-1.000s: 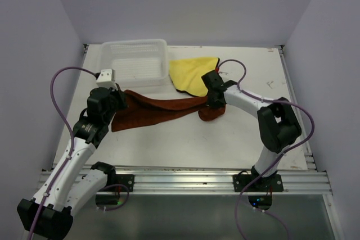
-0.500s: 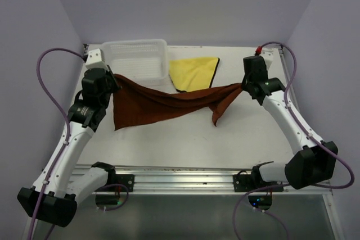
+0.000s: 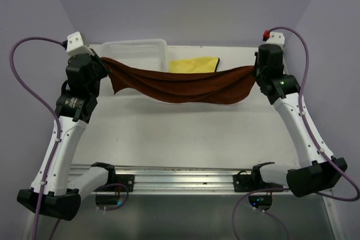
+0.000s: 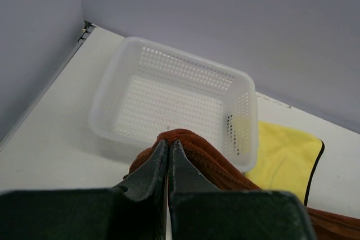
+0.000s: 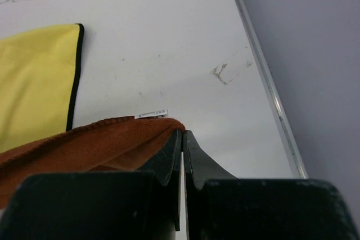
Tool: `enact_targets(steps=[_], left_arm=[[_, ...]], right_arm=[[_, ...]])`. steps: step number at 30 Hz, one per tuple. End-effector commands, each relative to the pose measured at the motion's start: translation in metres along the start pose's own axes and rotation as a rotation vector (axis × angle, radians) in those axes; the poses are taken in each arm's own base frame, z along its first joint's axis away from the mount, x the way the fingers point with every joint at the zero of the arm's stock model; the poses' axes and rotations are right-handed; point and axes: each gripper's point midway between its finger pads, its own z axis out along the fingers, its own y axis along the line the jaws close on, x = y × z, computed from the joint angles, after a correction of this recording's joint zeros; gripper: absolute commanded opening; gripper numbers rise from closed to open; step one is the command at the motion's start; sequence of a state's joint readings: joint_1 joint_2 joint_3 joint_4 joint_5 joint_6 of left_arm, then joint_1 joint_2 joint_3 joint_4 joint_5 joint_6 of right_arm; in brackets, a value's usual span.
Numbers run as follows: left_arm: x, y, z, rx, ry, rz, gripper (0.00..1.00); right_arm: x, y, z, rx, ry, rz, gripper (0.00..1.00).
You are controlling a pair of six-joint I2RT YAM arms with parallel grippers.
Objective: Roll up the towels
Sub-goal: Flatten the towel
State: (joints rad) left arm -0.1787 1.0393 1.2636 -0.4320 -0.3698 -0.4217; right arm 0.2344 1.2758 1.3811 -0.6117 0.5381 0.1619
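The rust-brown towel [image 3: 180,85] is being held stretched in the air above the table [image 3: 185,133]. One end is being pinched by the tightly closed left gripper [image 3: 103,62], the other by the equally closed right gripper [image 3: 255,71], with the middle sagging. Behind it, the yellow towel [image 3: 194,64] is lying flat, partly hidden in the top view, just beside the white mesh basket [image 3: 135,48], whose near wall is also being screened by the cloth.

Both arms are stretched up and way out to opposite sides, wrists angled in toward each other. Left tool [image 3: 103,63] and right tool [image 3: 256,72] both have their fingers squeezed tight together, each one pinching an end of the brown towel [image 3: 185,85].
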Motion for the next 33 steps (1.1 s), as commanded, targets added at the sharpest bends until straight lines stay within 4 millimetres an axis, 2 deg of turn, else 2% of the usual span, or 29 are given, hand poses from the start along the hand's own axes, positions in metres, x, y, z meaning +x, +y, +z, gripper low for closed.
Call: enact_targets(steps=[1, 2, 3, 4, 5, 9, 14, 18, 23, 27, 28, 29, 30, 33], left_arm=[[-0.02, 0.005, -0.017, 0.001, -0.055, -0.069, 0.0], [-0.018, 0.007, -0.019, -0.006, -0.053, -0.073, 0.0], [-0.019, 0.009, -0.021, -0.013, -0.055, -0.088, 0.0], [-0.02, 0.013, -0.027, -0.021, -0.06, -0.096, 0.0], [-0.017, 0.015, -0.028, -0.025, -0.057, -0.103, 0.0], [-0.015, 0.02, -0.047, -0.009, -0.076, -0.154, 0.0], [0.008, 0.031, -0.054, -0.022, -0.041, -0.151, 0.0], [0.021, 0.038, -0.055, -0.035, -0.034, -0.142, 0.0], [0.039, 0.033, -0.035, -0.033, 0.012, -0.121, 0.0], [0.037, 0.022, -0.012, -0.023, 0.021, -0.111, 0.0], [0.026, 0.017, -0.01, -0.018, 0.006, -0.116, 0.0], [0.028, 0.014, -0.001, -0.022, 0.021, -0.108, 0.0], [0.013, 0.008, 0.001, -0.003, -0.005, -0.119, 0.0], [0.0, 0.003, 0.014, 0.007, -0.015, -0.129, 0.0]], right_arm=[[-0.042, -0.016, -0.031, -0.024, -0.159, -0.019, 0.0], [-0.033, -0.016, -0.03, -0.035, -0.154, -0.052, 0.0], [-0.032, -0.015, -0.033, -0.051, -0.168, -0.055, 0.0], [-0.039, -0.015, -0.044, -0.087, -0.217, -0.029, 0.0], [-0.03, -0.014, -0.044, -0.1, -0.211, -0.07, 0.0], [-0.024, -0.02, -0.066, -0.148, -0.24, -0.065, 0.0], [-0.003, -0.03, -0.081, -0.157, -0.239, -0.056, 0.0], [0.01, -0.029, -0.077, -0.161, -0.226, -0.053, 0.0], [0.023, -0.02, -0.055, -0.148, -0.177, -0.077, 0.0], [0.012, -0.012, -0.034, -0.114, -0.184, -0.087, 0.0], [-0.001, -0.013, -0.035, -0.107, -0.204, -0.081, 0.0], [-0.007, -0.011, -0.033, -0.105, -0.207, -0.084, 0.0], [-0.014, -0.011, -0.032, -0.1, -0.217, -0.083, 0.0], [-0.037, -0.007, -0.031, -0.098, -0.252, -0.075, 0.0]])
